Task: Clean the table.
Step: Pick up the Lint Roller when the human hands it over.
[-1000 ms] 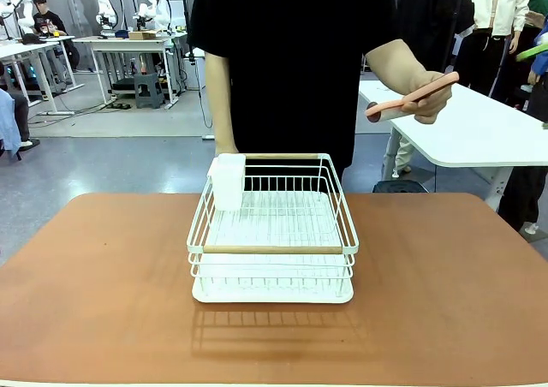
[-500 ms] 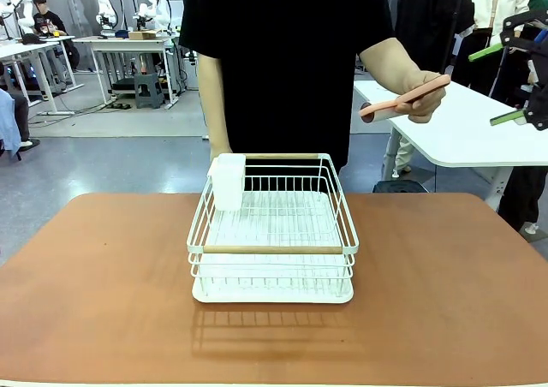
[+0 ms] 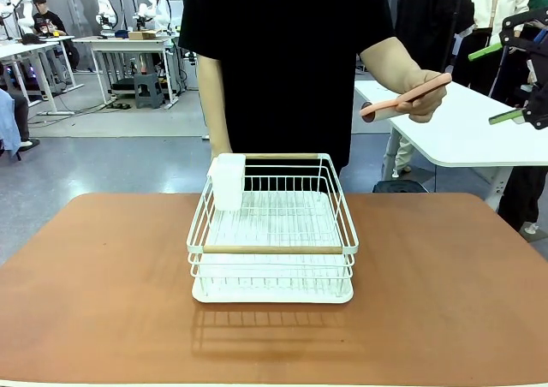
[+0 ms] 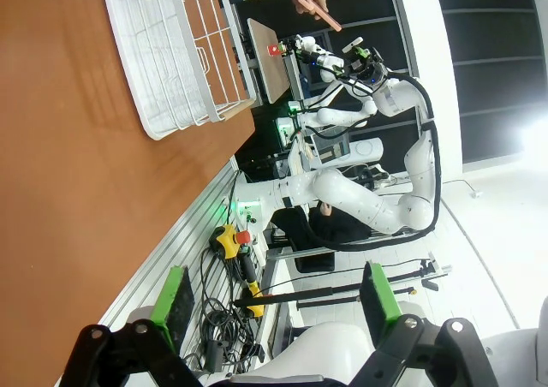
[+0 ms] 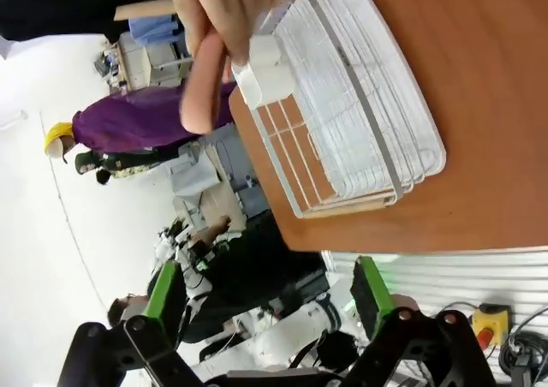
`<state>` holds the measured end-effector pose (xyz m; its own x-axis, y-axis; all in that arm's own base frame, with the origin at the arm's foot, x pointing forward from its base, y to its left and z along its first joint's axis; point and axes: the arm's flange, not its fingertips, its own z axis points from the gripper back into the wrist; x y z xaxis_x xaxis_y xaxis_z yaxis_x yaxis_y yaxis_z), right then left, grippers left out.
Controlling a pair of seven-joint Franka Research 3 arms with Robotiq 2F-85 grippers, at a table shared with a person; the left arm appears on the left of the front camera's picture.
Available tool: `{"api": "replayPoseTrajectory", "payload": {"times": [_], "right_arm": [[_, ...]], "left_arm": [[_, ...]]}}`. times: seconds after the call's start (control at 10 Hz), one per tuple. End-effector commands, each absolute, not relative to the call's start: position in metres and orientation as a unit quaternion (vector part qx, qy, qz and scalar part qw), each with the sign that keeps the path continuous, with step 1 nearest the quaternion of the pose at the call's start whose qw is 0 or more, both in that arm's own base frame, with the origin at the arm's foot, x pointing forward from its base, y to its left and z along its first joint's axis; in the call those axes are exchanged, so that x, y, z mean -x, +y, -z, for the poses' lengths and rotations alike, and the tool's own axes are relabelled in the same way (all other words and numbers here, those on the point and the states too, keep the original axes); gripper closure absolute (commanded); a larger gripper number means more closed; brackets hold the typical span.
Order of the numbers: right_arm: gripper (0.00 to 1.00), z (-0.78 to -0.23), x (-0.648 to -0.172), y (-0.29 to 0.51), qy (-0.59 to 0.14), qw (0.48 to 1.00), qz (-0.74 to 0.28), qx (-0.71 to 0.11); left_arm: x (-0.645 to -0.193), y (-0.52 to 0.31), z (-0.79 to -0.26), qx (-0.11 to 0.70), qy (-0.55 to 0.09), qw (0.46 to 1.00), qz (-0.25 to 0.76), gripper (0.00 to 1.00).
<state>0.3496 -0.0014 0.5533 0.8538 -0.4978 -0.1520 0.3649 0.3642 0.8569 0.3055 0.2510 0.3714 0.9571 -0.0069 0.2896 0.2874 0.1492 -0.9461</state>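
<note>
The terracotta table (image 3: pixel 445 284) carries a white wire rack (image 3: pixel 272 250) at its middle, with a white cup holder (image 3: pixel 227 181) clipped to its far left corner. Behind it a person in black holds a long salmon-pink utensil (image 3: pixel 390 104) in one hand (image 3: pixel 428 96), up and to the right of the rack. My right gripper (image 3: pixel 481 89) hangs open in the air at the far right, level with that hand and a short way from it. Its wrist view shows its fingers (image 5: pixel 265 293) spread, with the pink utensil (image 5: pixel 201 87) ahead. My left gripper (image 4: pixel 276 297) is open and holds nothing.
A white table (image 3: pixel 479 139) stands behind on the right, with workbenches and other people farther back. Bare tabletop (image 3: pixel 94 284) lies on both sides of the rack and in front of it. In the left wrist view the rack (image 4: pixel 171 53) sits on the table (image 4: pixel 51 147), near the top of the view.
My right gripper has come into the front view at the far right edge. The person's hand with the pink utensil has shifted slightly left and up. The rack has not moved.
</note>
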Motion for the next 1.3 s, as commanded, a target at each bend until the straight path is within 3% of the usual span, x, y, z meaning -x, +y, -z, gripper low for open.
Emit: {"api": "replayPoseTrajectory", "payload": {"times": [0.0,0.4,0.7,1.2], "right_arm": [[0.0,-0.562,-0.36,0.027,-0.148,0.839,0.283,-0.441],[0.0,-0.56,-0.382,0.042,-0.176,0.828,0.361,-0.391],[0.0,-0.552,-0.382,0.051,-0.224,0.808,0.37,-0.4],[0.0,-0.531,-0.387,0.055,-0.229,0.81,0.357,-0.406]], "left_arm": [[-0.304,0.254,-0.371,0.643,-0.112,0.752,0.096,0.0],[-0.304,0.254,-0.371,0.643,-0.112,0.752,0.096,0.0],[-0.304,0.254,-0.371,0.643,-0.112,0.752,0.096,0.0],[-0.304,0.254,-0.371,0.643,-0.112,0.752,0.096,0.0]]}}
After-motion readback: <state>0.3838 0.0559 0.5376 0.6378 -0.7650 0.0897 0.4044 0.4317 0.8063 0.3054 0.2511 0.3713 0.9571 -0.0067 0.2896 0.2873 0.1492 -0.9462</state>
